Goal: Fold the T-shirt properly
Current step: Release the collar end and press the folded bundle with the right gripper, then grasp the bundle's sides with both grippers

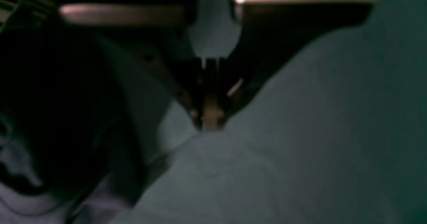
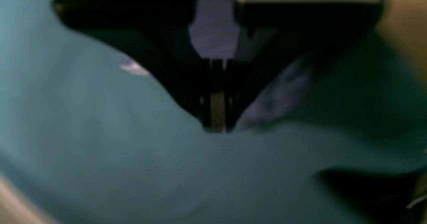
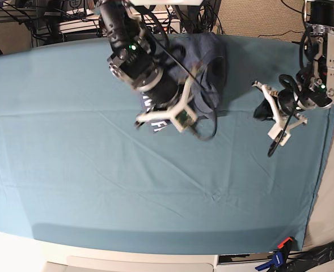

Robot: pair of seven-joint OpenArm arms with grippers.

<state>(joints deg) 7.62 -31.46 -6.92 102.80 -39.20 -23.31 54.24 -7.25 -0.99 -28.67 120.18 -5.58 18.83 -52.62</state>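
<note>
At the tip of the right gripper [image 2: 217, 124], jaws pressed together with no gap showing, held well above the teal table cloth [image 2: 100, 144]. Just beside that tip, on its right in the wrist view, a fold of the blue-grey T-shirt [image 2: 273, 97], well below it and not touching. Behind the jaws, more of the same fabric seen through the opening above the pads. Off to the tip's left, a small white smear, perhaps print, not readable. From the base view, directly under and beside this gripper, white block lettering [image 3: 155, 122] on the shirt's lower end, partly hidden by the white fingers and not legible as a word. Beyond the gripper, toward the far table edge, the rest of the shirt bunched in a dark heap. Well apart from it, toward the other side of the table, the left gripper [image 1: 210, 124], also closed tight, tip well above the cloth, with only teal fabric around it and no shirt near. Farther out, at the near corner of the table on that side, an orange and blue clamp [image 3: 280, 249].
</note>
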